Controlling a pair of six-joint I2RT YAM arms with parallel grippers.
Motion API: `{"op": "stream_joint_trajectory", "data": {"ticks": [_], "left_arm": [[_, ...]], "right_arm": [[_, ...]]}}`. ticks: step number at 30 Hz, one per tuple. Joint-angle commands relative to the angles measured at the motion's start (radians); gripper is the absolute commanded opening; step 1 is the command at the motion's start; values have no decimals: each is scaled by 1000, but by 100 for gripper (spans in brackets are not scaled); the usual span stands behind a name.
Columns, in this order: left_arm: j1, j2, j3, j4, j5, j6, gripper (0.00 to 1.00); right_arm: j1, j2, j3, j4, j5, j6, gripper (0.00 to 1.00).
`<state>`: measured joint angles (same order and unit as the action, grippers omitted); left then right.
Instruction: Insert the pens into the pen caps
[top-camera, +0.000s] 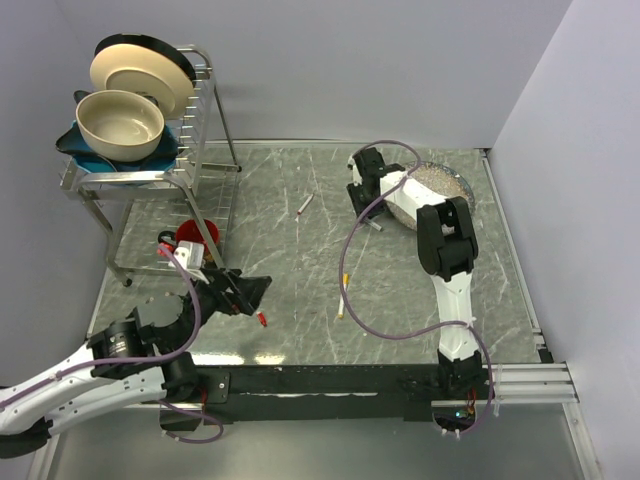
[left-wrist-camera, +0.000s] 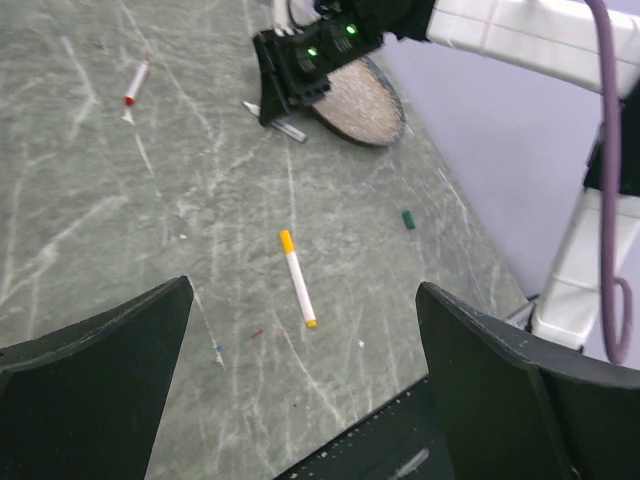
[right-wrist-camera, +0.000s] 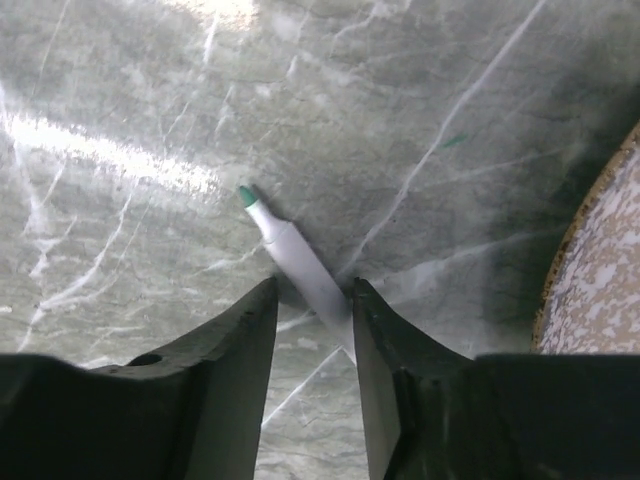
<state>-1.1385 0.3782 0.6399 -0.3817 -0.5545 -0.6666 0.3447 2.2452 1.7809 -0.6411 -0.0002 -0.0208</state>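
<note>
My right gripper (top-camera: 367, 212) (right-wrist-camera: 312, 290) is down at the table, jaws narrowed onto a white pen with a green tip (right-wrist-camera: 292, 252), which lies slanted between the fingertips; it also shows in the top view (top-camera: 374, 224). My left gripper (top-camera: 255, 291) (left-wrist-camera: 305, 292) is wide open and empty above the table. A white pen with yellow-orange ends (left-wrist-camera: 297, 277) (top-camera: 342, 296) lies ahead of it. A dark green cap (left-wrist-camera: 408, 219) lies to the right. A red-tipped pen (top-camera: 305, 204) (left-wrist-camera: 134, 83) lies farther back. A small red piece (top-camera: 262, 320), likely the red cap, lies under the left gripper.
A dish rack (top-camera: 205, 150) with plates and a bowl stands at the back left, a red mug (top-camera: 197, 235) under it. A speckled plate (top-camera: 445, 183) (right-wrist-camera: 600, 270) lies just right of the right gripper. A purple cable (top-camera: 349, 262) hangs over the middle.
</note>
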Motion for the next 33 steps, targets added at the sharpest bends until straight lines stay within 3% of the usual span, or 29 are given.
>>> {"op": "stream_joint_trajectory", "data": {"ticks": [1,6,12,20,27,33], "left_arm": [[-3,56,-11,87,111,-22,98],[-4,139,-43,153,214,-60,97],[-3,243,-97,266,272,-113,94],[-3,363,-148,369,280,-186,92],[-3,456,-143,444,243,-194,91],[-3,502,-147,521,315,-229,90]], "right_arm": [[7,28,34,-38,54,73,37],[31,24,0,-55,107,148,21],[69,-36,-126,-36,132,234,14],[105,-222,-440,132,69,334,3],[128,-377,-633,248,35,400,0],[203,-548,-806,351,20,469,0]]}}
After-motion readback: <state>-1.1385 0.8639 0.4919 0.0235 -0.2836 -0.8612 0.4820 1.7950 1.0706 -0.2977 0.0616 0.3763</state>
